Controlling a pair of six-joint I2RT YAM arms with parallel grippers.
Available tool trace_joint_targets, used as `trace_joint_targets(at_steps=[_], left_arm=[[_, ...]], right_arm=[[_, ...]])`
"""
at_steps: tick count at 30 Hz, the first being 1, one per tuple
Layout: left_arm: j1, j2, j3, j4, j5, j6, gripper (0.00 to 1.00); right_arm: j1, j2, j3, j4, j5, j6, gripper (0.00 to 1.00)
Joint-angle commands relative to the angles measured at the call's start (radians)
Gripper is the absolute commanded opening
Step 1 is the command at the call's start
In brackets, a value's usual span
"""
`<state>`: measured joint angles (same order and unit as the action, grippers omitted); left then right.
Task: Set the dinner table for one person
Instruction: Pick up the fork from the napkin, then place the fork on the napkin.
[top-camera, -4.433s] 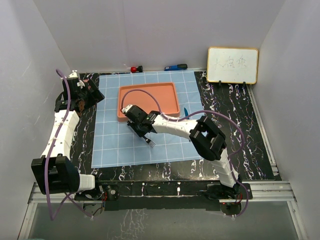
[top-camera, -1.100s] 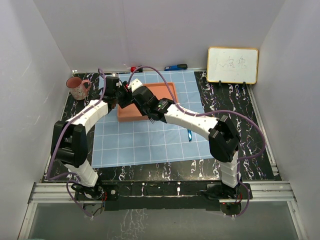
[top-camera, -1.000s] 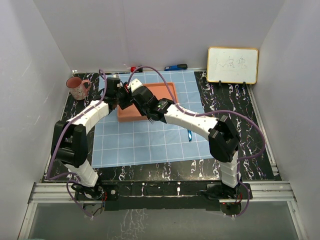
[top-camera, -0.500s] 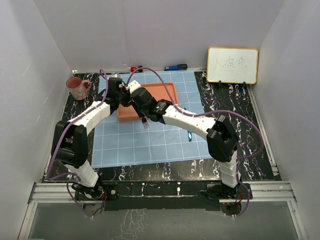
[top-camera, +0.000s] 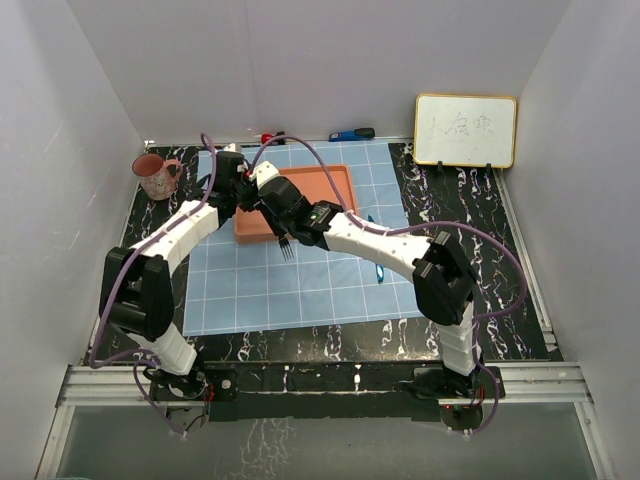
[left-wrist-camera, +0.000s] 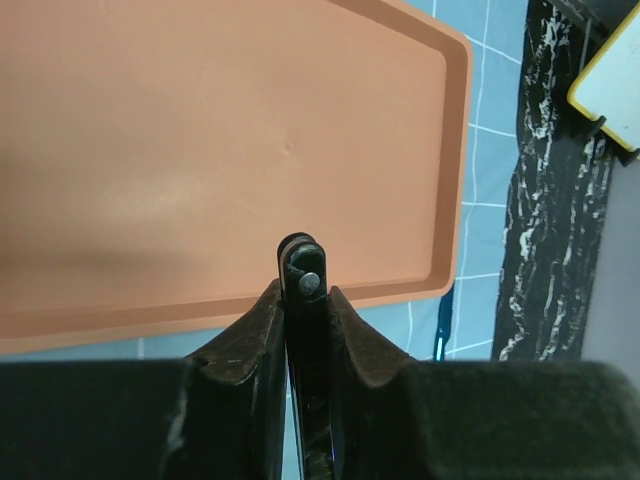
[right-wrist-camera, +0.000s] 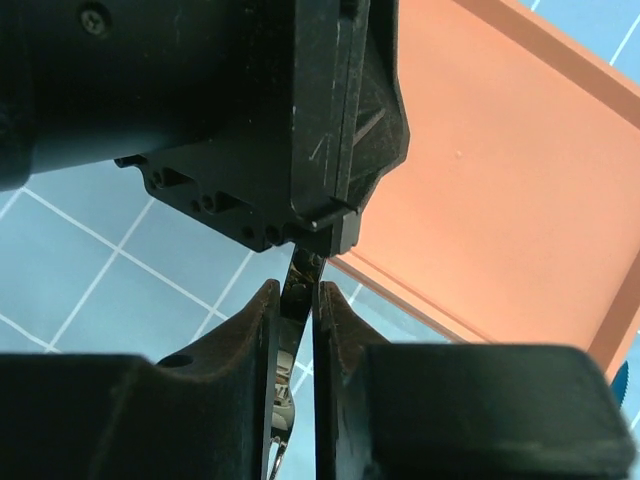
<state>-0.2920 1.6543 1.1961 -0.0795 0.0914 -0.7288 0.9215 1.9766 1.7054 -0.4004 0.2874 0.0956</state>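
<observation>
A fork (top-camera: 287, 248) with a dark riveted handle hangs tines-down over the blue gridded cloth (top-camera: 300, 290), just off the front left corner of the orange tray (top-camera: 325, 180). My left gripper (top-camera: 258, 203) is shut on the handle's end (left-wrist-camera: 303, 282), which pokes out past its fingertips (left-wrist-camera: 268, 300). The right gripper (top-camera: 284, 226) is shut on the same handle lower down (right-wrist-camera: 298, 278), and the tines (right-wrist-camera: 282, 420) show below its fingers. The cloth and tray lie on the dinner table (top-camera: 455, 230).
A blue-handled utensil (top-camera: 378, 268) lies on the cloth right of the arms. A pink cup (top-camera: 152, 175) stands at the far left. A whiteboard (top-camera: 465, 130) leans at the back right; a red object (top-camera: 270, 138) and a blue pen (top-camera: 352, 133) lie at the back.
My left gripper has closed on the fork's handle end. The right gripper has carried the fork up and toward the back, nearer the tray's edge.
</observation>
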Motion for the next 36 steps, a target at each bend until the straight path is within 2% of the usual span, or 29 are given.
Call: trace_joint_targets(at_steps=[1,4,11,18,27,36], left_arm=[[0.024,-0.108,0.067,-0.195,-0.151,0.183,0.00],[0.033,-0.130,0.102,-0.277,-0.215,0.224,0.00],[0.059,-0.129,0.154,-0.412,-0.316,0.295,0.00],[0.066,-0.128,0.179,-0.486,-0.381,0.315,0.00],[0.081,-0.071,0.221,-0.612,-0.516,0.342,0.00],[0.086,0.030,0.219,-0.633,-0.491,0.360,0.00]], right_arm=[[-0.020,-0.067,0.032,0.051,0.142,-0.025,0.16],[-0.020,-0.085,0.022,0.054,0.147,-0.026,0.22],[-0.021,-0.113,0.011,0.045,0.138,-0.025,0.31],[-0.021,-0.132,0.005,0.037,0.151,-0.031,0.33],[-0.021,-0.224,-0.011,0.009,0.092,-0.009,0.37],[-0.020,-0.246,-0.048,0.004,0.041,0.009,0.37]])
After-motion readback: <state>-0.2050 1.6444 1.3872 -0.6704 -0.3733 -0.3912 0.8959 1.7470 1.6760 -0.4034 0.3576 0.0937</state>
